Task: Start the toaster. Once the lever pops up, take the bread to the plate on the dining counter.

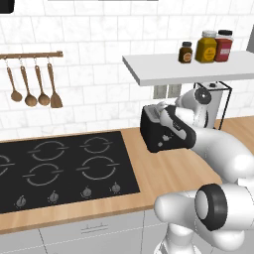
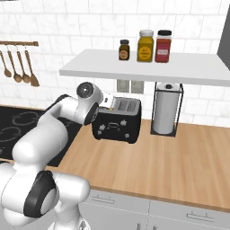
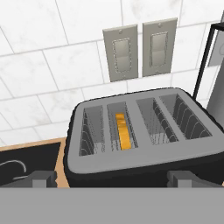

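1. The gripper (image 3: 111,178) is hanging just in front of and above the toaster (image 3: 144,140), its two tips spread as wide as they go and gripping nothing.
2. The toaster (image 2: 117,119) is sitting on the wood counter (image 2: 179,157) between the hob (image 1: 64,168) and the paper-towel holder (image 2: 167,108), backed close to the tiled wall under the outlets (image 3: 140,48) (handy for a plug, presumably).
3. The bread (image 3: 124,131) is standing on edge down in the second slot from the left in the hand view, its orange-brown edge showing well below the rim, so it looks loaded and toasting.
4. The arm is reaching in from the hob side, wrist over the toaster's end in the right base view, probably to get at the bread once it pops up; the left lever is down.
5. Judging by this, starting is already done, and open fingers suit waiting for the bread.
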